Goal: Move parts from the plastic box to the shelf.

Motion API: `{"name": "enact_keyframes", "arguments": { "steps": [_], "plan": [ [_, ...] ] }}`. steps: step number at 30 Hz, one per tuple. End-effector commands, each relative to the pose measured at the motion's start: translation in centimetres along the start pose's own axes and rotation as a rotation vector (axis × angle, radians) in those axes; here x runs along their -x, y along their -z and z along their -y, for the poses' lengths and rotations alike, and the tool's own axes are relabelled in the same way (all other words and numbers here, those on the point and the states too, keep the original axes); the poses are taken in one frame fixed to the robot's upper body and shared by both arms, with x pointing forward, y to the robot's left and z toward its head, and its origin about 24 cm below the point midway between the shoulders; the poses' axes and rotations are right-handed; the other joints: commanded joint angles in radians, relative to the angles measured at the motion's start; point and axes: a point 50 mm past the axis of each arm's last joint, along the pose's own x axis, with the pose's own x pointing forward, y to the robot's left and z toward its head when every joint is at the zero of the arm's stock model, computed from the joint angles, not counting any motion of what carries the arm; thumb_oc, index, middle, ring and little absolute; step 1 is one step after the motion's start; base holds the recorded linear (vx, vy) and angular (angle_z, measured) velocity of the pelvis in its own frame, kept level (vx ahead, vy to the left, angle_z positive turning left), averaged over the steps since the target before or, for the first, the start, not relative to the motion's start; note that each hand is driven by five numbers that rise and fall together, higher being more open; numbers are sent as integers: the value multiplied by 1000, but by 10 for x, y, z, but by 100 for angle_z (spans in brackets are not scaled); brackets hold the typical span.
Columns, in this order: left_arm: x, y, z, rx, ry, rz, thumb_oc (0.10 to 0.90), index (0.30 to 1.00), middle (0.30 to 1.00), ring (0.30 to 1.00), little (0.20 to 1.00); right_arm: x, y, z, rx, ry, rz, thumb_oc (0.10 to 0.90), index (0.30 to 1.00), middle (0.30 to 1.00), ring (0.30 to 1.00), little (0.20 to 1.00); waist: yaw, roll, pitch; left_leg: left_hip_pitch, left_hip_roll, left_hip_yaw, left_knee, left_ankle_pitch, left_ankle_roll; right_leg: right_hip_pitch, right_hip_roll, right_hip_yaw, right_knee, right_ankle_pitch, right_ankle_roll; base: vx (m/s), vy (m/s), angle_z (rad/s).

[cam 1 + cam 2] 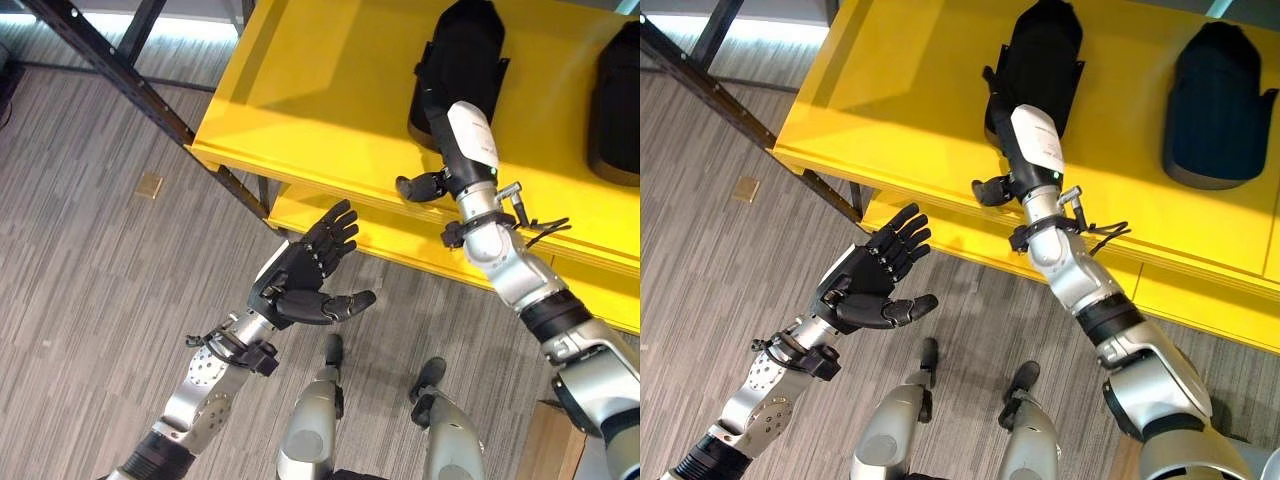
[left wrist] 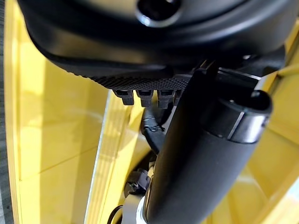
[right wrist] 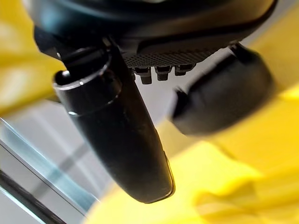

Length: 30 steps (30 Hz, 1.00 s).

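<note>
Yellow shelf [image 1: 300, 110] carried two black parts [image 1: 1040, 60] at upper right; right robot hand [image 1: 1035, 140] state indeterminate there; left robot hand [image 1: 305, 270] was released, lower centre.

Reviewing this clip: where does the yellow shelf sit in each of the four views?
Left eye view: yellow shelf across the upper right, its front edge slanting down rightward.
Right eye view: across the top, same slant.
Left wrist view: yellow surfaces behind the hand.
Right wrist view: blurred yellow beyond the hand.
Shared landmark: the black part lying on it, seen in both eye views.
</note>
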Motion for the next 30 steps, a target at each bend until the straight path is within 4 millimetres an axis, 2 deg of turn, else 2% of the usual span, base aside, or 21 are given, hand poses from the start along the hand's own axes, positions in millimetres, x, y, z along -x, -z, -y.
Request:
{"name": "enact_keyframes", "arguments": {
  "steps": [1, 3, 5, 8, 10, 13, 14, 15, 16, 17, 18, 19, 20, 21, 22, 25, 26, 27, 28, 30],
  "plan": [
    [-8, -46, 23, -62, 112, 270, 900, 1000, 1000, 1000, 1000, -28, -67, 63, -3, 434, 402, 900, 1000, 1000, 1000, 1000, -39, -25, -84, 18, -34, 43, 20, -67, 24, 54, 16, 37, 95, -145, 44, 7, 4, -12],
    [-5, -46, 22, -54, 95, 273, 900, 1000, 1000, 1000, 1000, -11, -81, 74, 79, 516, 509, 900, 1000, 1000, 1000, 1000, -63, -34, -124, 48, -28, 55, 7, -73, 21, 84, 24, 48, 60, -136, 47, 31, -6, -22],
    [1, -44, 22, -45, 90, 254, 900, 1000, 1000, 1000, 1000, 13, -96, 80, 268, 543, 643, 900, 1000, 1000, 1000, 1000, -84, -48, -198, 92, -20, 64, -27, -68, 15, 140, 35, 63, -21, -104, 57, 70, -91, -36],
    [8, -42, 19, -35, 94, 231, 900, 1000, 1000, 1000, 1000, 33, -95, 81, 370, 538, 669, 900, 1000, 1000, 1000, 1000, -105, -67, -278, 146, -8, 66, -86, -56, 4, 201, 58, 96, -95, -86, 65, -25, -173, -32],
    [14, -46, 17, -33, 92, 226, 900, 1000, 1000, 1000, 1000, 53, -76, 82, 301, 486, 526, 900, 1000, 1000, 1000, 1000, -135, -79, -309, 169, 5, 64, -90, -61, -5, 238, 82, 122, -133, -87, 56, -276, -212, -18],
    [22, -45, 15, -3, 72, 244, 900, 1000, 1000, 1000, 1000, 80, -42, 82, 251, 470, 272, 900, 1000, 1000, 1000, 1000, -180, -88, -321, 189, 6, 50, -90, -64, -11, 247, 96, 195, -190, -53, 57, -297, 14, -30],
    [29, -47, 12, -16, 29, 272, 900, 1000, 1000, 1000, 1000, 97, -27, 85, 184, 484, 172, 900, 1000, 1000, 1000, 1000, -210, -107, -305, 194, -27, 43, 50, -148, 6, 238, 86, 260, -183, -37, 57, -353, 193, -73],
    [32, -48, 11, -22, 1, 286, 900, 1000, 1000, 1000, 1000, 106, -21, 87, 176, 496, 132, 900, 1000, 1000, 1000, 1000, -220, -117, -297, 169, -57, 11, 162, -181, 18, 232, 88, 304, -184, -21, 56, -361, 237, -203],
    [33, -49, 9, -33, -22, 298, 900, 1000, 1000, 1000, 1000, 111, -17, 87, 164, 509, 110, 900, 1000, 1000, 1000, 1000, -227, -120, -296, 157, -95, -24, 198, -206, 38, 218, 93, 346, -186, -5, 60, -361, 385, -330],
    [33, -51, 3, -50, -27, 318, 900, 1000, 1000, 1000, 1000, 119, -4, 88, 118, 523, 12, 900, 1000, 1000, 1000, 1000, -265, -109, -305, 192, -126, -44, 107, -244, 67, 185, 117, 423, -190, 21, 83, -359, 461, -413],
    [26, -50, 3, -44, -19, 313, 900, 1000, 1000, 1000, 1000, 127, 7, 84, 84, 496, -102, 900, 1000, 1000, 1000, 1000, -302, -106, -300, 226, -143, -59, 23, -231, 88, 140, 128, 491, -200, 72, 108, -390, 442, -334],
    [25, -50, 3, -28, -11, 303, 900, 1000, 1000, 1000, 1000, 134, 15, 82, 53, 480, -185, 900, 1000, 1000, 1000, 1000, -319, -108, -298, 248, -148, -57, -40, -216, 95, 99, 131, 501, -232, 122, 129, -343, 249, -318],
    [28, -50, 1, -29, -30, 300, 900, 1000, 1000, 1000, 1000, 139, 18, 79, 45, 450, -221, 900, 1000, 1000, 1000, 1000, -318, -115, -295, 268, -142, -18, -77, -199, 91, 66, 126, 443, -233, 144, 140, -298, 121, -271],
    [36, -50, -2, -40, -84, 307, 900, 1000, 1000, 1000, 1000, 143, 19, 77, 11, 421, -230, 900, 1000, 1000, 1000, 1000, -312, -116, -296, 288, -127, 44, -90, -209, 90, 50, 117, 344, -216, 134, 152, -323, 44, -267],
    [42, -50, -3, -49, -112, 311, 900, 1000, 1000, 1000, 1000, 147, 21, 78, -6, 414, -248, 900, 1000, 1000, 1000, 1000, -312, -125, -302, 290, -116, 111, -90, -206, 90, 26, 100, 273, -182, 129, 158, -278, -7, -309],
    [45, -49, -4, -48, -125, 305, 900, 1000, 1000, 1000, 1000, 164, 26, 88, 19, 455, -304, 900, 1000, 1000, 1000, 1000, -335, -128, -317, 282, -84, 221, -90, -180, 94, 48, 47, 235, -58, 80, 149, -314, -203, -299],
    [46, -48, -7, -48, -135, 310, 900, 1000, 1000, 1000, 1000, 168, 28, 85, 21, 464, -339, 900, 1000, 1000, 1000, 1000, -336, -127, -321, 287, -56, 293, -90, -168, 85, 86, -12, 204, -34, 69, 145, -173, -360, -135],
    [47, -49, -8, -54, -158, 312, 900, 1000, 1000, 1000, 1000, 167, 30, 80, 9, 447, -354, 900, 1000, 1000, 1000, 1000, -327, -126, -323, 302, -44, 316, -89, -186, 77, 118, -49, 178, -31, 54, 162, -126, -483, -118],
    [48, -52, -10, -65, -184, 324, 900, 1000, 1000, 1000, 1000, 162, 31, 74, -3, 423, -361, 900, 1000, 1000, 1000, 1000, -309, -130, -322, 314, -22, 387, -85, -179, 67, 150, -86, 105, -28, 46, 167, -34, -383, -136],
    [48, -54, -10, -63, -205, 339, 900, 1000, 1000, 1000, 1000, 153, 31, 68, -3, 377, -365, 900, 1000, 1000, 1000, 1000, -283, -133, -328, 324, 9, 463, -81, -160, 46, 195, -83, 5, -81, 21, 159, -63, -537, -166]
  ]
}}
